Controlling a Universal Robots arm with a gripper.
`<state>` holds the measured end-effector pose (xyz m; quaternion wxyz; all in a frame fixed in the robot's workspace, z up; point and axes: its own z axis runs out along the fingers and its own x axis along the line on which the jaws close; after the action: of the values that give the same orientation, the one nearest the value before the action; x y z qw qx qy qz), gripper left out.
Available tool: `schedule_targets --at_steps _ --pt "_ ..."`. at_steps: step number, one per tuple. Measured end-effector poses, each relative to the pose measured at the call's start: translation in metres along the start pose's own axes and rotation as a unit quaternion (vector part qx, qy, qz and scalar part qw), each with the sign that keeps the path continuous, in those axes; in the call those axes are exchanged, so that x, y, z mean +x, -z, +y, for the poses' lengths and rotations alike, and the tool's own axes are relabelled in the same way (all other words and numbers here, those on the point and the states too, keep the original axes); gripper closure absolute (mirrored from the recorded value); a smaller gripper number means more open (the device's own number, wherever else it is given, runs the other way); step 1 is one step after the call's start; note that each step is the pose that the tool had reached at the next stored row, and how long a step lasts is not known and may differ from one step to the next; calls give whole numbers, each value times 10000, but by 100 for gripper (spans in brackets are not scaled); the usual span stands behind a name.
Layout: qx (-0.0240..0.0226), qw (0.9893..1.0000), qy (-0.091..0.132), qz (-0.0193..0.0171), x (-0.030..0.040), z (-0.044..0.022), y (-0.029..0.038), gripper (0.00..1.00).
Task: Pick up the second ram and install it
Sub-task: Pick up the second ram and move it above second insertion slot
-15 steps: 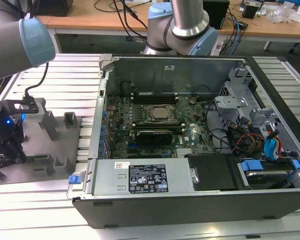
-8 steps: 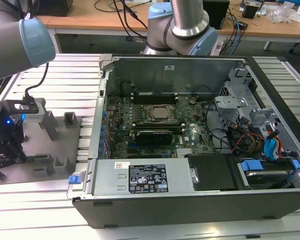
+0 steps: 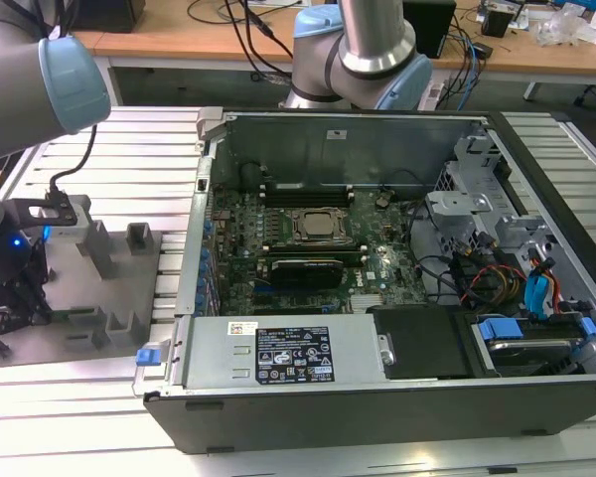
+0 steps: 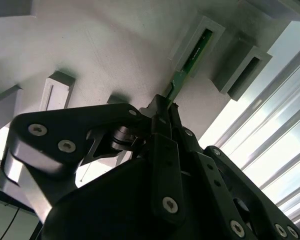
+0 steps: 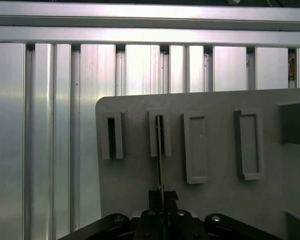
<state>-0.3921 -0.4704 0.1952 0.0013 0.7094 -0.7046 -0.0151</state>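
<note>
One robot arm (image 3: 35,75) reaches down at the exterior view's left, over a grey tray (image 3: 119,290) of upright blocks on a ribbed aluminium table (image 3: 79,422). In the first wrist view the gripper (image 5: 161,196) has its fingers clenched on the second ram (image 5: 159,150), a thin green strip seen edge-on. The strip's far end sits in the slot of one slotted block (image 5: 153,134) on the tray. An open computer case (image 3: 377,402) lies at the middle and right of the exterior view, just beside the tray, with its motherboard (image 3: 308,248) exposed.
</note>
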Motion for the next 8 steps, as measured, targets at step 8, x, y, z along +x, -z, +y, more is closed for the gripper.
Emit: schedule_targets --at_steps 8 --pt "1 10000 0 -1 -1 1 44 86"
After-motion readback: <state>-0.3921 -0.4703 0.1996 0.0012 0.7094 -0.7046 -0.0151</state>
